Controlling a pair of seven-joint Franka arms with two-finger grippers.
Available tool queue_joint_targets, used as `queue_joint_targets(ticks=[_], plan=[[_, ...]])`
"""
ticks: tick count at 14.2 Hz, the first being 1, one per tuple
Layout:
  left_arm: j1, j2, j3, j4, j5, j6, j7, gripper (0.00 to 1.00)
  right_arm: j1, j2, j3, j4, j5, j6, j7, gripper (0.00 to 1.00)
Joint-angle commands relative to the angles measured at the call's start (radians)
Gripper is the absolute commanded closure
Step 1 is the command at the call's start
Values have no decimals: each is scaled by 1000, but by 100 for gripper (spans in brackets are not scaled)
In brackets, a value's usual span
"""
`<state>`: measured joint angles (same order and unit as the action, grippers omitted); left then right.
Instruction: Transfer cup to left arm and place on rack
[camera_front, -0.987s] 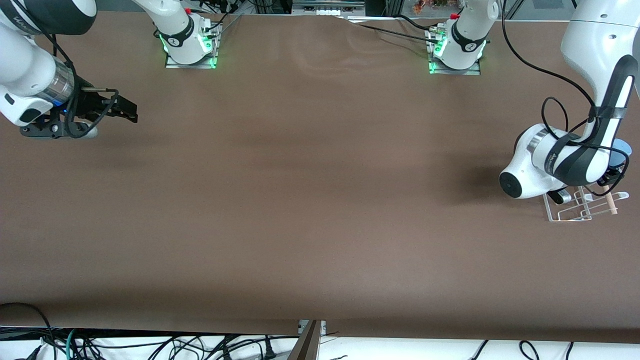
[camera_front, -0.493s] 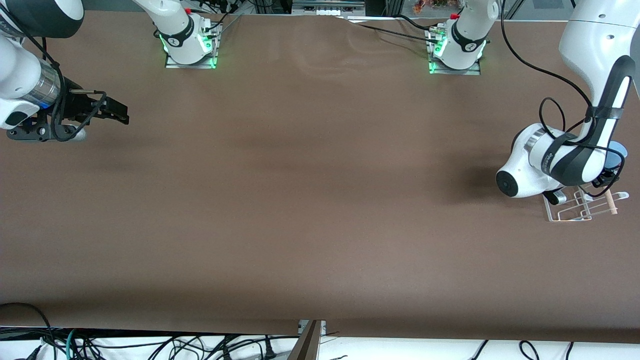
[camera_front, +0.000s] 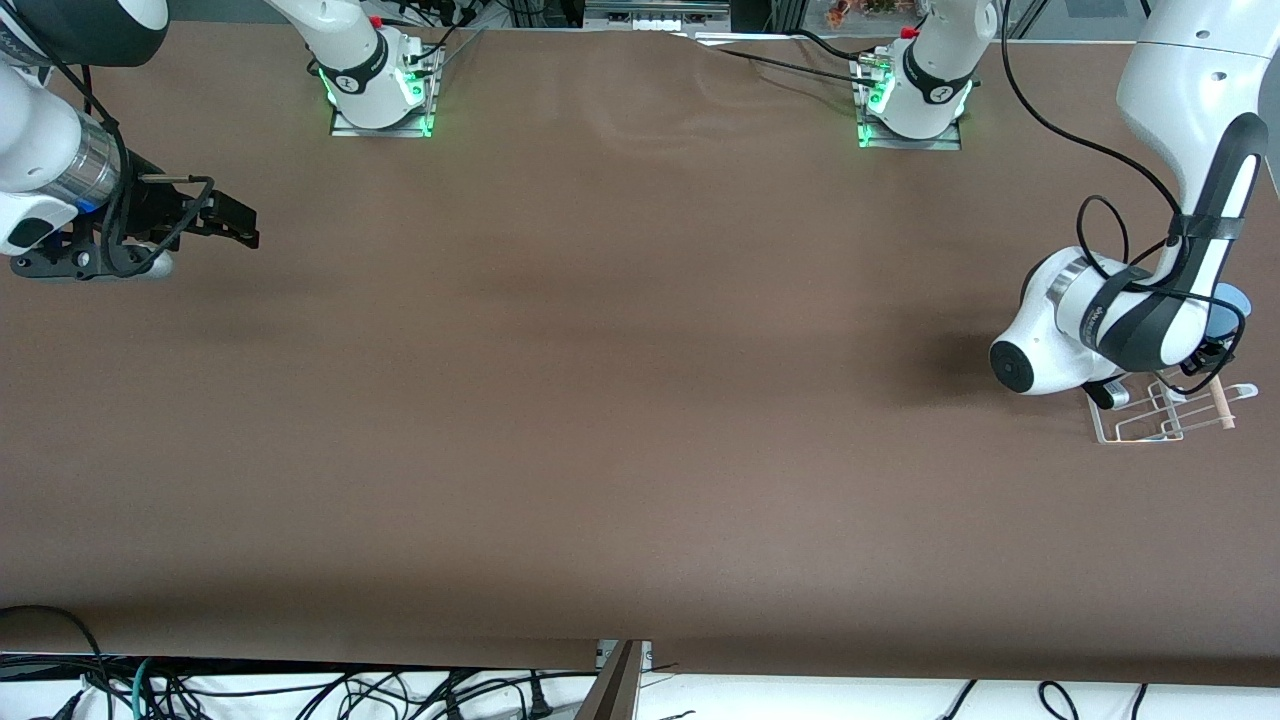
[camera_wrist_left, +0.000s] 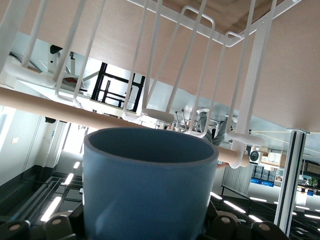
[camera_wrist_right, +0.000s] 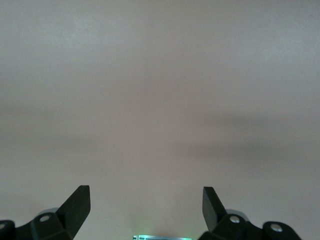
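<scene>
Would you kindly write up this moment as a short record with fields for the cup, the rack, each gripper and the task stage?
cup: light-blue tumbler, held in the left gripper, open mouth turned toward the rack's prongs
rack: white wire and clear acrylic drying rack with a wooden dowel, at the left arm's end of the table
left gripper: shut on the cup, at the rack
right gripper: open, holding nothing, over bare brown table at the right arm's end; waiting
task stage: handover done; cup not yet released on the rack

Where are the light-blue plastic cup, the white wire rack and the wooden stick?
light-blue plastic cup (camera_wrist_left: 150, 190), left wrist view, its side wall
white wire rack (camera_front: 1140, 428), front view, its base wires
wooden stick (camera_front: 1221, 408), front view, its end
</scene>
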<state>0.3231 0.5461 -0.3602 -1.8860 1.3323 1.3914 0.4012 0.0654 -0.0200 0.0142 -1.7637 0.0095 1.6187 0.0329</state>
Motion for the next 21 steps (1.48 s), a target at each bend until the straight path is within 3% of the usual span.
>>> queue_joint_targets(ticks=[1,9,10,11,21], plan=[[5,-6,0,-15,18,23,2,84,-1,9,7,23,-8,-17,-10,1],[11,0,0,-15,21,28,-4,84,2,37,7,67,-5,-23,-16,1],[11,0,0,-15,21,28,-4,74,2,37,7,69,-3,-23,-16,1],[10,2,0,-15,22,28,-5,1,2,37,6,67,-2,-23,-16,1],[-2,-29,-6,-5,7,-1,-10,0,1,38,6,69,0,-17,-16,1]])
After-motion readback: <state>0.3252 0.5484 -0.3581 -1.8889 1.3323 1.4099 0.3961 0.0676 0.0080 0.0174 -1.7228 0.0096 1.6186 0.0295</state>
